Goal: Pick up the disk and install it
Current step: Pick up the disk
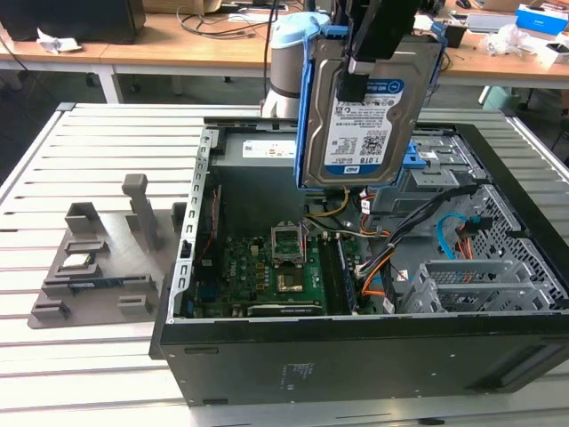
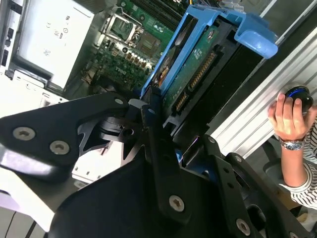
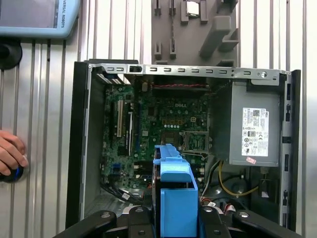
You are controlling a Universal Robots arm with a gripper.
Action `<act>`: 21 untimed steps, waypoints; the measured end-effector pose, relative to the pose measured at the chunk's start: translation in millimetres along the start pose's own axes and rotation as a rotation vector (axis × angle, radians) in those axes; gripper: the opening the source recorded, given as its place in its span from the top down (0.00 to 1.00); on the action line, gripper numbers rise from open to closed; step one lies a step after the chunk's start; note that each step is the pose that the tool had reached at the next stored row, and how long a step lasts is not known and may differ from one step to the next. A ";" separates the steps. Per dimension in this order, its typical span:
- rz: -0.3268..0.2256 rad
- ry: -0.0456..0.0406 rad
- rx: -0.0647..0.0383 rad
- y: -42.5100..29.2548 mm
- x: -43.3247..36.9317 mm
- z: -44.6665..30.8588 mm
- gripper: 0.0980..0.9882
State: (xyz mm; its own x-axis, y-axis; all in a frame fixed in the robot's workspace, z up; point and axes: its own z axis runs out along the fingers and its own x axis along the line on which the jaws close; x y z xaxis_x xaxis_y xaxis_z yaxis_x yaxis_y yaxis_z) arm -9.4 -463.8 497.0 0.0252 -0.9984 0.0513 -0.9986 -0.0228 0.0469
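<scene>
Black claw (image 1: 354,84) clamped on silver rectangular metal hard drive with blue plastic side rails (image 1: 360,124). Drive hangs directly below claw, long axis near-vertical. Farther below: open black metal computer case (image 1: 356,356), green motherboard (image 1: 258,267) inside.

wrist views overhead; shared: the disk (image 2: 193,64) (image 3: 176,198)
</scene>
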 end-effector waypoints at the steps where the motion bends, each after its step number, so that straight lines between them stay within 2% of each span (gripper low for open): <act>1: 0.000 -0.0001 0.000 0.0 3.5 1.6 0.70; 4: 0.000 -0.0001 0.000 0.1 9.1 3.8 0.70; 21: 0.000 0.0002 0.000 0.6 33.7 6.0 0.70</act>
State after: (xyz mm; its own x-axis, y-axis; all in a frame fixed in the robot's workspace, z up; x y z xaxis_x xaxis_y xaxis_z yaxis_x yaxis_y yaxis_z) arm -9.4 -497.8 492.7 0.0251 -0.9984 0.0515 -0.9986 -0.0227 0.0468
